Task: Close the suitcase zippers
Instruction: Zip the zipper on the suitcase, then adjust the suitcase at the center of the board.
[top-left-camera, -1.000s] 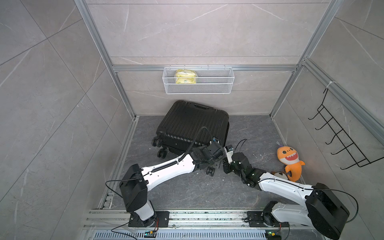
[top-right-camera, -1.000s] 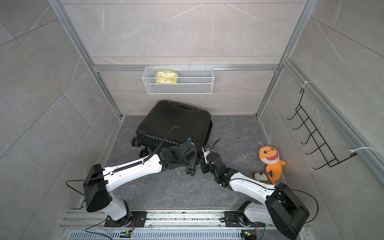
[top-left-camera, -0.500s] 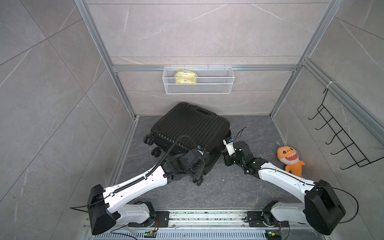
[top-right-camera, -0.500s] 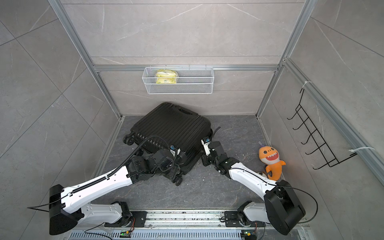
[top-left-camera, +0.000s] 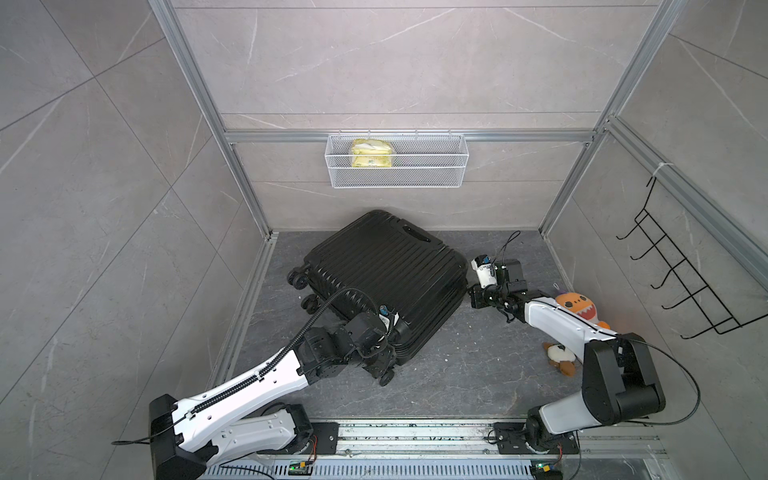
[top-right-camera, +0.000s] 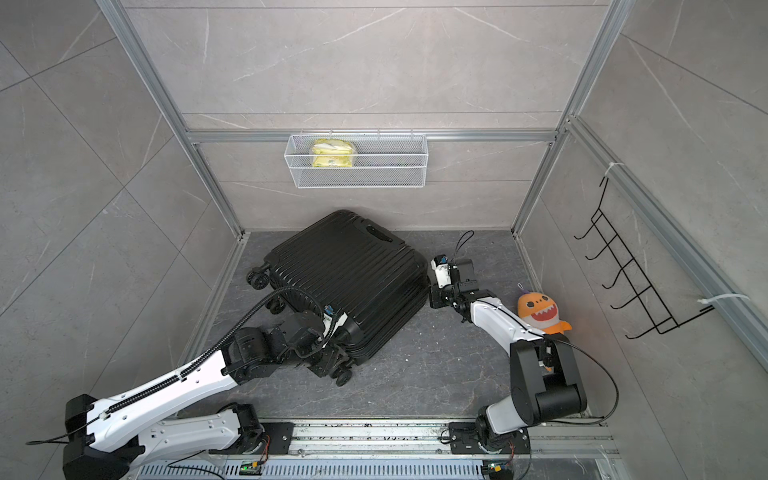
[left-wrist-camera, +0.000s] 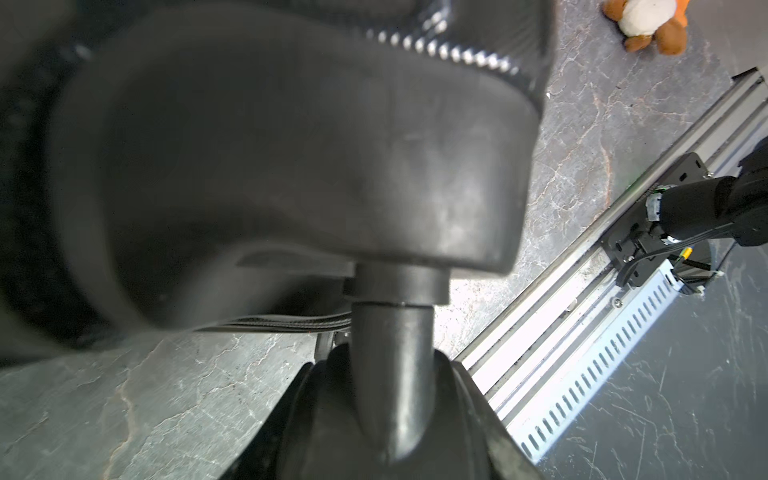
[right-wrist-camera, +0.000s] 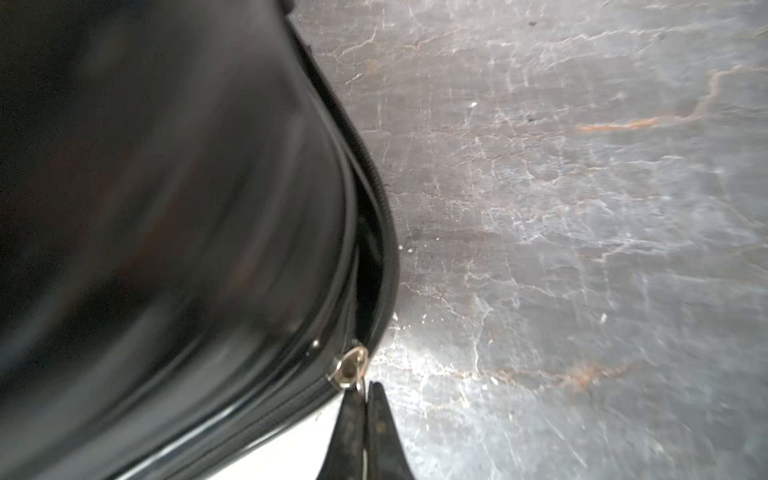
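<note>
Glossy ribbed black suitcase (top-left-camera: 386, 274) flat at frame centre in both top views; toothed zipper (right-wrist-camera: 388, 232) gaping at rounded corner; silvery pull tab (right-wrist-camera: 351, 370) pinched by right gripper (right-wrist-camera: 365, 395), arm low, outstretched; left gripper (top-left-camera: 379, 362) at wheeled corner, opening unclear.

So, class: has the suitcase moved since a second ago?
Yes. In both top views the suitcase has turned clockwise, and its near wheeled corner now lies farther from the back wall, closer to the base rail.

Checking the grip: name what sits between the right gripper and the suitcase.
A silvery zipper pull tab, pinched by the shut right gripper, at the suitcase rim; right wrist view.
</note>
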